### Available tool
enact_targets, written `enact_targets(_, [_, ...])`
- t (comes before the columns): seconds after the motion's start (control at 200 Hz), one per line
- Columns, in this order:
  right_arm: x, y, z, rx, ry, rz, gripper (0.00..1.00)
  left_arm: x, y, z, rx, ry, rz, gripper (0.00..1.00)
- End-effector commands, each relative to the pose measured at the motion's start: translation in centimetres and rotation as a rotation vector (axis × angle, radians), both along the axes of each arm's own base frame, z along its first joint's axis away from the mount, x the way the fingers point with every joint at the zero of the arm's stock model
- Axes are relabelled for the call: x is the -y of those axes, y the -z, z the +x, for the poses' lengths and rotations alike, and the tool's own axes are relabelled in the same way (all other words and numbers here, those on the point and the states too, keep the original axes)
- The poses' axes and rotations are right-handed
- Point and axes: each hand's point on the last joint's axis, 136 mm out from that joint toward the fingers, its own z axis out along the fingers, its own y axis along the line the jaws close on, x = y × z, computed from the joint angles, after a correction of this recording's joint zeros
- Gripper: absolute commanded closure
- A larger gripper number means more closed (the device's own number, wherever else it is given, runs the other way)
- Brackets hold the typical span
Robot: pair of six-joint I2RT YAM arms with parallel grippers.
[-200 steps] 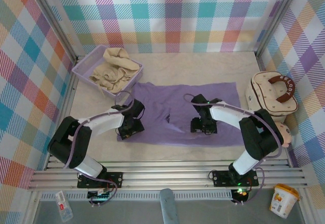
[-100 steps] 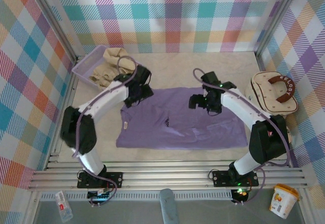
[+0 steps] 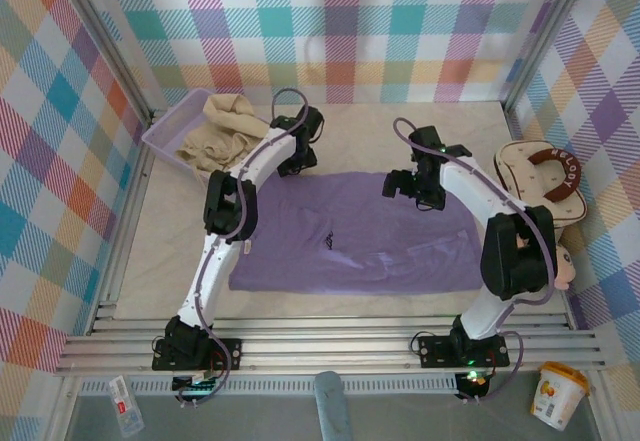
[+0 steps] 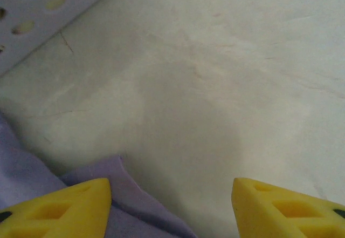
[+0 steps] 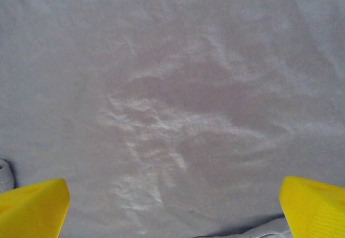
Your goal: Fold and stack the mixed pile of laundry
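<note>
Farther out than before, the left end effector [image 3: 298, 153] gapes empty at the T-shirt's [image 3: 350, 236] far edge; the right end effector [image 3: 415, 189] spreads wide above it.

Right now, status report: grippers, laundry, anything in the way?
Left gripper open, empty, at far edge of purple T-shirt. Right gripper open, empty, over it. T-shirt spread out; cream shirt bunched in basket. Padded bag at right.

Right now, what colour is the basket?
The basket is lavender; top view shows it best.
</note>
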Motion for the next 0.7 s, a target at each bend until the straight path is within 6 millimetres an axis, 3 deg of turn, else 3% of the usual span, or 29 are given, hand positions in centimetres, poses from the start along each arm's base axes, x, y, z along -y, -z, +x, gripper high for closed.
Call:
enact_targets(0.0, [0.2,0.5,0.4,-0.037,0.004,-0.010,0.00,-2.1,0.3,0.6,-0.027,-0.027,-0.006,0.39])
enact_targets(0.07, [0.3,0.6,0.6,-0.048,0.010,-0.016,0.00,-1.9,1.1,0.5,-0.047,-0.028,-0.030,0.43])
enact_targets(0.155, [0.3,0.5,1.1,-0.044,0.011,-0.019,0.00,-1.4,1.5,0.3,-0.065,-0.022,-0.072,0.61])
enact_targets(0.24, [0.4,0.4,1.4,-0.041,0.014,-0.028,0.00,-0.6,0.4,0.2,-0.061,-0.018,-0.119,0.82])
enact_targets(0.36, [0.4,0.7,1.4,-0.043,0.013,-0.031,0.00,0.1,-2.2,-0.1,-0.037,-0.012,-0.181,1.00])
enact_targets(0.695, [0.3,1.5,0.7,-0.056,0.019,-0.011,0.00,-0.9,-8.1,-2.6,0.036,-0.018,-0.194,1.00])
